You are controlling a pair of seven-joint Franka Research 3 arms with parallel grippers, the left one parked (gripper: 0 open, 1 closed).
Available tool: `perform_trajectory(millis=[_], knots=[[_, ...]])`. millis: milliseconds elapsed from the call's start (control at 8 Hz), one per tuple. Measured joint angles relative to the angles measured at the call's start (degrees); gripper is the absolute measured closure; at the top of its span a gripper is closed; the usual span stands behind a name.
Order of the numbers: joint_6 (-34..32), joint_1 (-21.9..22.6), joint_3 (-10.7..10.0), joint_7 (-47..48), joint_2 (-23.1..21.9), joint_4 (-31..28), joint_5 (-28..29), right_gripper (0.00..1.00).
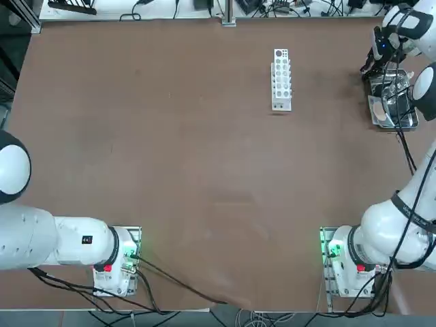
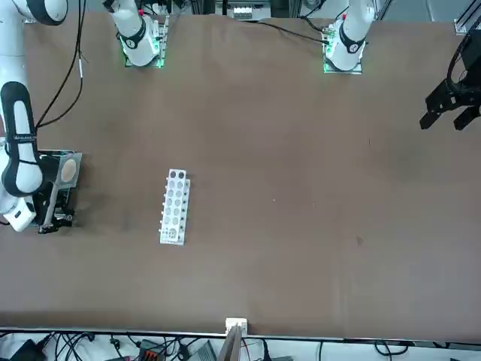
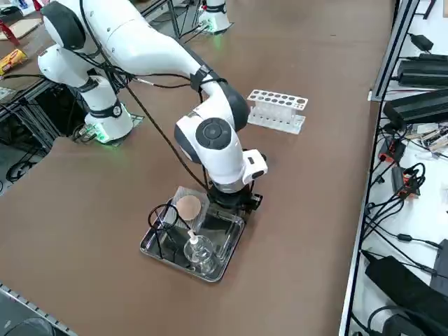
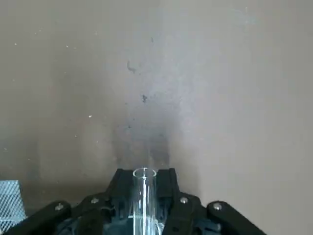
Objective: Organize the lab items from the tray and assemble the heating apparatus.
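Note:
The shiny metal tray (image 3: 150, 250) lies on the table's right side. It holds the black wire ring stand (image 3: 162, 217), the grey mesh with a tan disc (image 3: 187, 207) and a small clear glass piece (image 3: 198, 250). My right gripper (image 4: 145, 176) is low over the tray's end nearest the rack. In the wrist view a clear glass tube (image 4: 144, 198) stands between its fingers, which press on both sides of it. In the right side view the white wrist hides the fingertips. The tray (image 1: 413, 125) also shows in the top view under the arm.
A white test-tube rack (image 1: 281, 79) stands on the brown table, to the left of the tray in the top view. Cables and boxes crowd the shelf beyond the table's far edge. The table's right edge runs well clear of the tray.

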Motion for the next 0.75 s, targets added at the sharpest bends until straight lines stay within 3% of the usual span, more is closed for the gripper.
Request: perform_trajectory(millis=[750], knots=[[-0.04, 0.01, 0.11, -1.36, 0.00, 0.41, 0.00, 0.78]])
